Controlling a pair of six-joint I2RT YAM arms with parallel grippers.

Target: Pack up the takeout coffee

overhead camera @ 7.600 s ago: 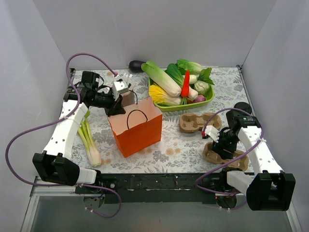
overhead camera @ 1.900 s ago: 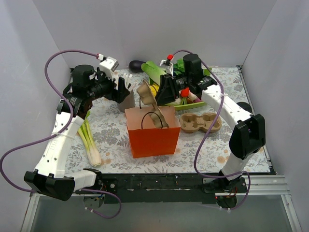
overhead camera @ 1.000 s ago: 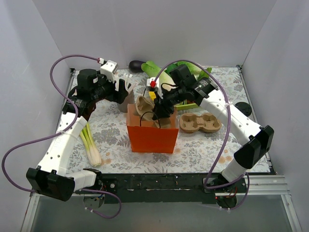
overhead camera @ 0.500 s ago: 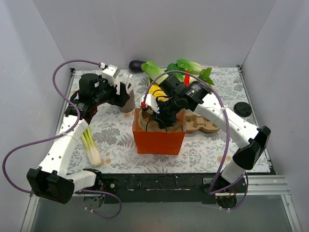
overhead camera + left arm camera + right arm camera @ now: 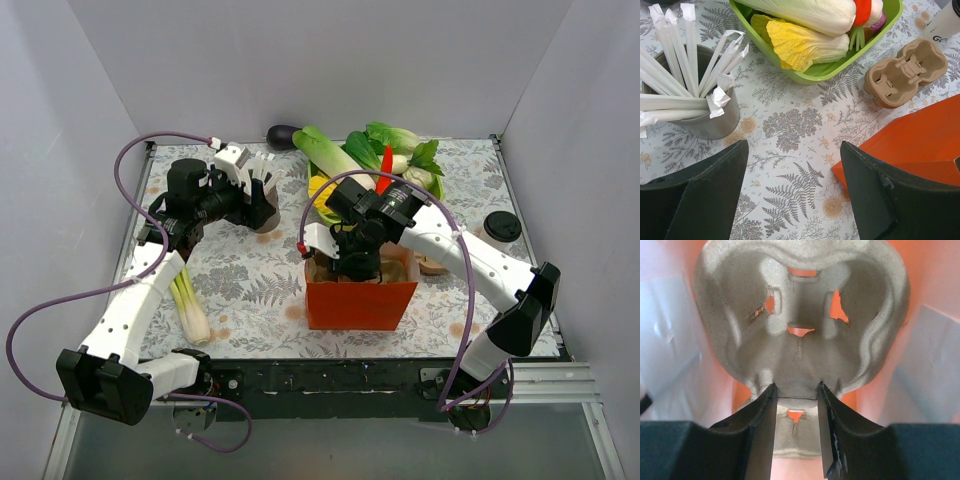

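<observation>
Takeout coffee, the small cream-white paper cup with a round black plastic lid [image 5: 501, 229], not yet packed: upright near the right edge of the floral-patterned counter [image 5: 250, 290], free of both arms. From the left: left end effector [image 5: 793, 150] spread wide with nothing between its fingers, hovering above the counter near the grey cup of white paper-wrapped sticks [image 5: 710, 122]. At centre, the change worth noting: orange paper bag [image 5: 360, 302] shifted rightward across the counter compared with a second ago, and the brown moulded-pulp cup tray [image 5: 800, 330], then poking up out of the bag's mouth, now sunk inside between the orange walls. Down in the bag with it, the right end effector [image 5: 796, 392], pinching the tray's narrow middle between both fingers. Judged from that: carrier almost seated, release and withdrawal probably next, cup-loading not begun. Behind the bag's right corner, a second brown pulp tray [image 5: 905, 72], now largely hidden in the top view. Further right again, the coffee: outside the bag, beyond that second tray, well apart from the right end effector; farther still from the left one, showing only at the upper right corner of the left wrist view. Nearer the bag than before, thanks to the bag's shift, so likely a shorter carry for the right arm.
</observation>
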